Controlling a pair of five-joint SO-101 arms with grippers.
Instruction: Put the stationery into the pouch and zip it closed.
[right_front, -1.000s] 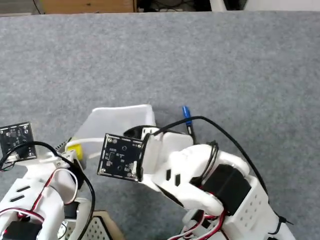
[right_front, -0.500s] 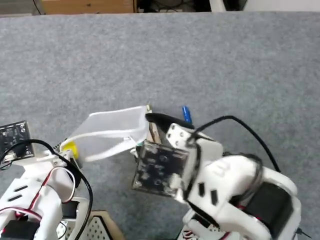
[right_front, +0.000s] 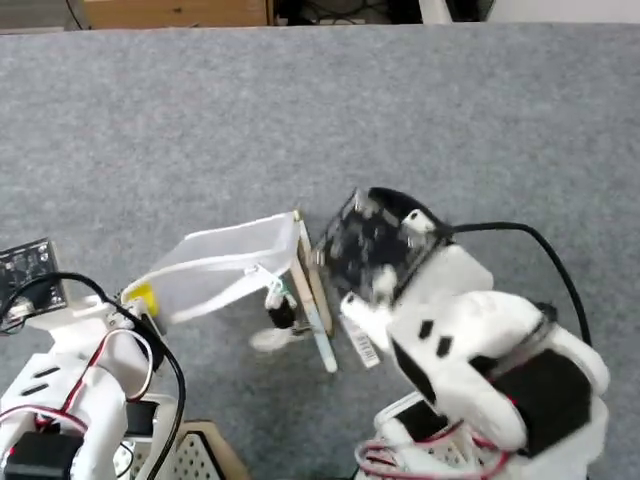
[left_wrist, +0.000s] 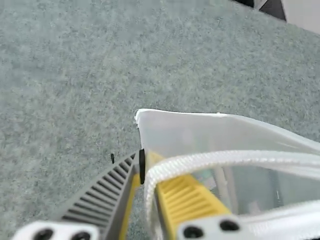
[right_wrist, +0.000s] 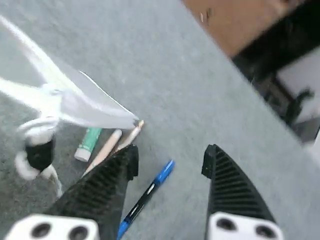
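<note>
The right arm (right_front: 470, 340) has swung off the pouch (right_front: 235, 262), uncovering the pencil (right_front: 303, 268) at its mouth. The right jaws stand wide, with the blue pen (right_wrist: 145, 195) lying on the tabletop (right_front: 450, 120) just ahead, between their tips. The left jaws are clamped on the corner of the pouch's open mouth. To pick well, drop straight down, centre the pen's barrel between the jaws, then close, while the left jaws hold the mouth steady.

Your left arm (right_front: 70, 400) sits at the lower-left edge of the high view with the left claw (left_wrist: 145, 169) clamped on the pouch (left_wrist: 215, 132) corner, and your right arm (right_front: 480, 370) is folded at lower right, wrist tipped downward, right claw (right_wrist: 171, 150) spread wide and holding nothing.
</note>
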